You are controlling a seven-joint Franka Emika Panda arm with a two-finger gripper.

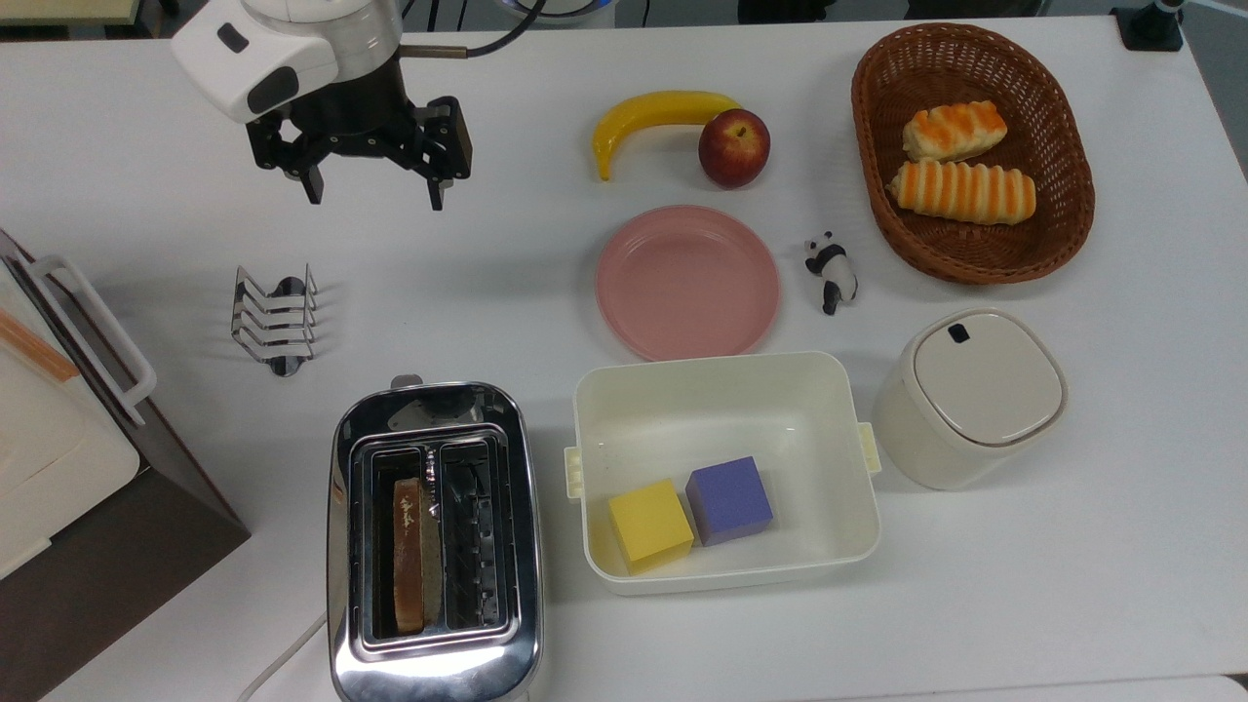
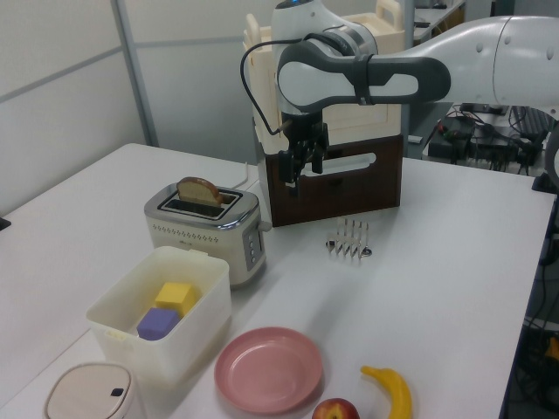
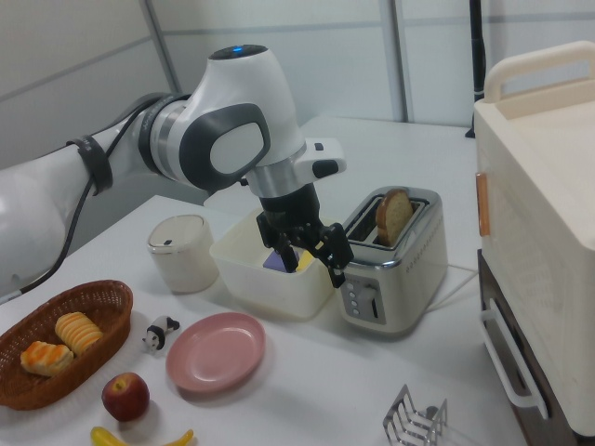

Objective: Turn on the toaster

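The chrome two-slot toaster (image 1: 434, 624) stands near the front edge in the top view. It has a brown slice of toast (image 1: 409, 556) upright in its left slot and a small lever (image 1: 407, 382) at its far end. In the left view the toaster (image 2: 205, 231) has the slice poking out, and in the right view the toaster (image 3: 395, 260) shows its control end. My gripper (image 1: 375, 190) hangs open and empty above the table. It is well beyond the toaster's lever end in the top view, past the wire rack. The gripper (image 2: 301, 170) also shows in the left view and, again as the gripper (image 3: 310, 263), in the right view.
A wire toast rack (image 1: 276, 317) lies between gripper and toaster. A white bin (image 1: 721, 390) holding a yellow and a purple cube sits beside the toaster. Also here: pink plate (image 1: 687, 281), banana (image 1: 653, 117), apple (image 1: 733, 146), bread basket (image 1: 877, 195), panda figure (image 1: 832, 271), lidded container (image 1: 970, 395) and a large white-and-brown appliance (image 1: 58, 439).
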